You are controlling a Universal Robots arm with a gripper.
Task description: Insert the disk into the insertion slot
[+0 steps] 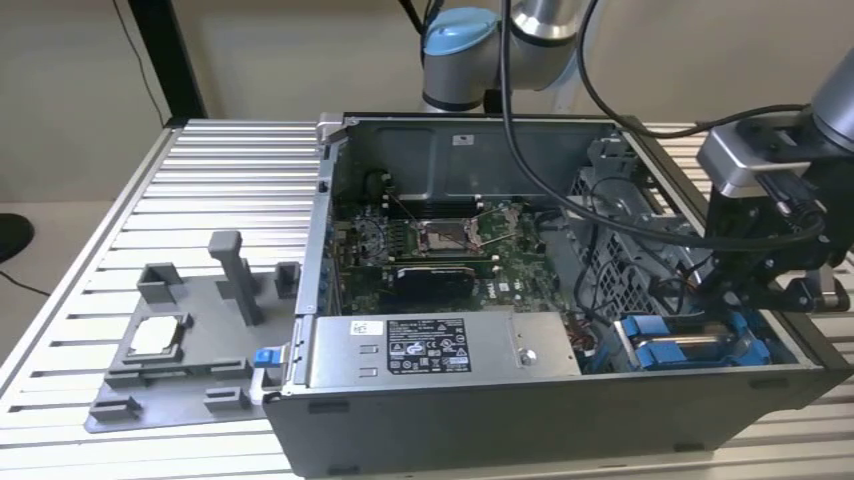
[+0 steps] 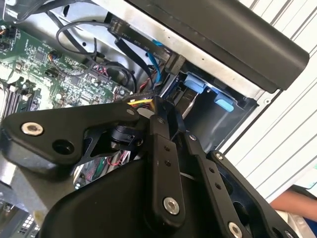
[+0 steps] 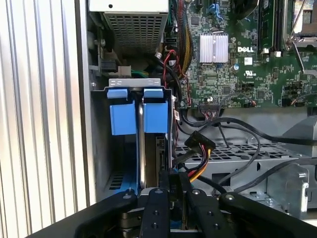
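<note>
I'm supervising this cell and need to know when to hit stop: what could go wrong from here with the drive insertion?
1. The loose cable with yellow and red wires lies right beside the gripper. It might snag or get pinched as the arm moves.
2. The disk sits closely in the insertion slot. Any tilt could jam its blue carrier against the bay wall.

Matt metal insertion slot [image 3: 134, 82], plastic tabs [image 3: 156, 116]

Even, soft indoor light; the computer case [image 1: 534, 425] interior lies in mild shadow
</note>
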